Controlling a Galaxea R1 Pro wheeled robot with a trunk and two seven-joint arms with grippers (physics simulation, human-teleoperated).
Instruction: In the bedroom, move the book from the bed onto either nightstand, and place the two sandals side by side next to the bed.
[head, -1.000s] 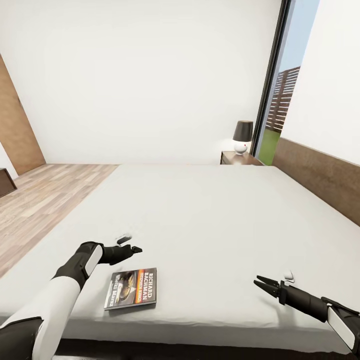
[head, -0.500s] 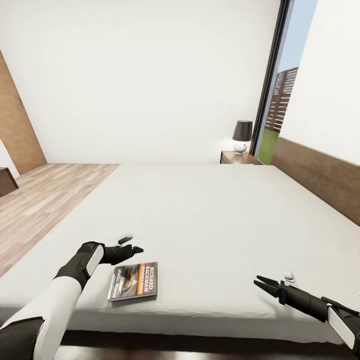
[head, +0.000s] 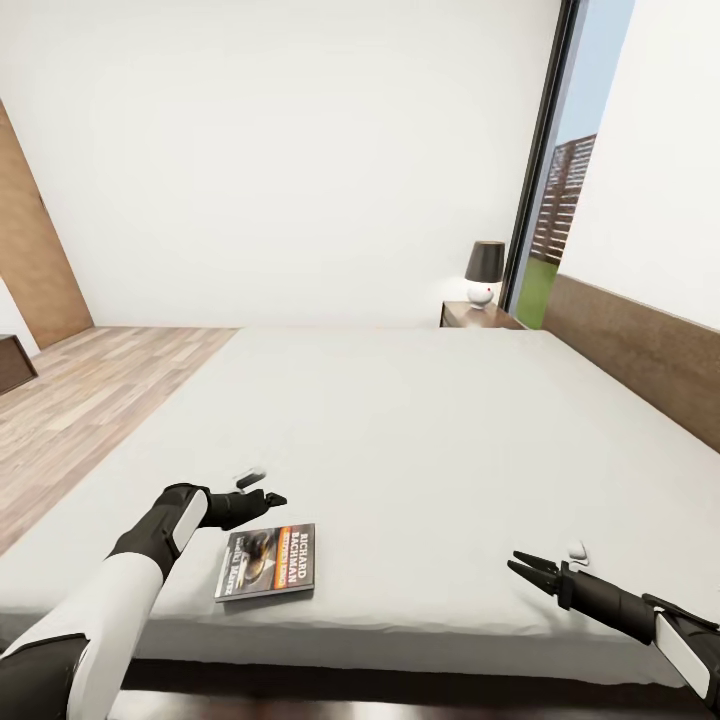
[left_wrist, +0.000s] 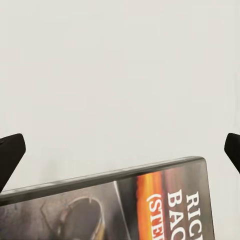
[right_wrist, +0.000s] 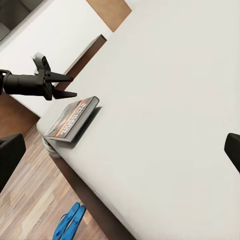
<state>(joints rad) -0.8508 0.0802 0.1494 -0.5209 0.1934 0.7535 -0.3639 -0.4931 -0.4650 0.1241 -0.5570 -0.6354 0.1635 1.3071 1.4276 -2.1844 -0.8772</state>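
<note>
The book (head: 267, 562), dark with an orange band, lies flat on the bed (head: 420, 430) near its front left corner. My left gripper (head: 265, 488) hovers open just beyond the book's far edge, and in the left wrist view the book (left_wrist: 125, 210) sits below its spread fingers. My right gripper (head: 514, 561) is open, low over the mattress at the front right, well apart from the book. The right wrist view shows the book (right_wrist: 72, 119), the left gripper (right_wrist: 74, 86) and, on the floor beside the bed, blue sandals. A nightstand (head: 480, 315) stands at the far right corner.
A dark-shaded lamp (head: 485, 270) stands on the nightstand, next to a tall window (head: 560, 190). The dark headboard (head: 640, 350) runs along the bed's right side. Wood floor (head: 90, 390) stretches on the left toward a tan door (head: 30, 250) and a dark cabinet (head: 10, 362).
The view shifted slightly a second ago, so the book and the bed's front edge sit a little higher in the picture. Both grippers have held still since.
</note>
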